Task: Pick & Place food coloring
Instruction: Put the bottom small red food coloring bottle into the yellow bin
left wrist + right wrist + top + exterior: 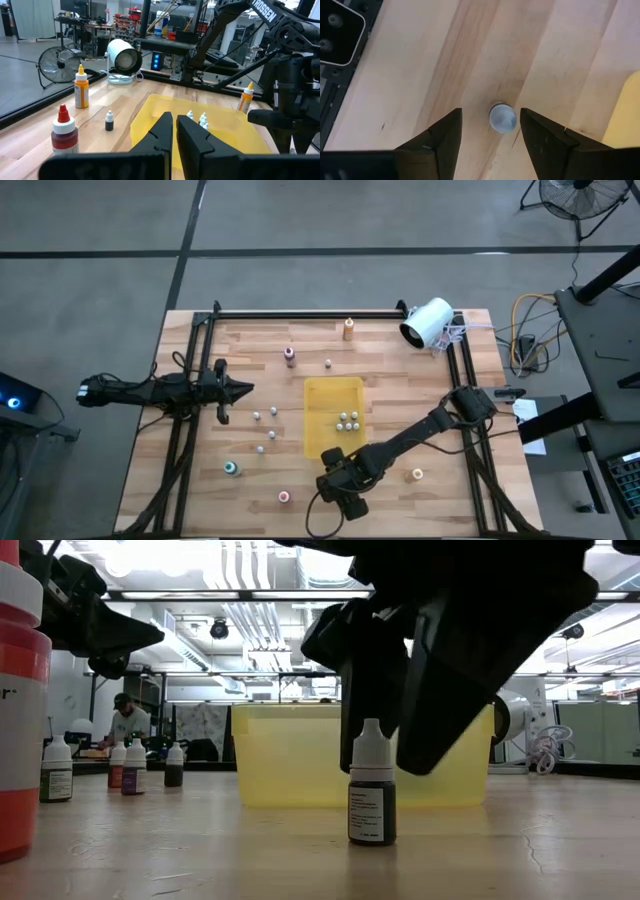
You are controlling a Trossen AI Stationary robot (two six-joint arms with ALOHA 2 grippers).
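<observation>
Wooden table (pixel 400 395): right claw (pixel 490 131) part open, pointing down over small bottle (pixel 502 118).

R end effector (pixel 490 131) open, L (pixel 174 134) shut

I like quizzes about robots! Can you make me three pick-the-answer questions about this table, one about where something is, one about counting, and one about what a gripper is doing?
1. Where is the big white cylinder-shaped device?
A. a far corner of the wooden table
B. inside the tray
C. under the left arm

2. How many small white-capped bottles stand in the shallow yellow plastic tray?
A. none
B. about five
C. twenty

3. What is the right gripper doing?
A. squeezing a fan
B. resting in the tray
C. open, a finger on each side of a small dark bottle

Answers: 1 A, the high view shows it there. 2 B, a little cluster sits there. 3 C, the right wrist view shows gaps beside the cap.
</observation>
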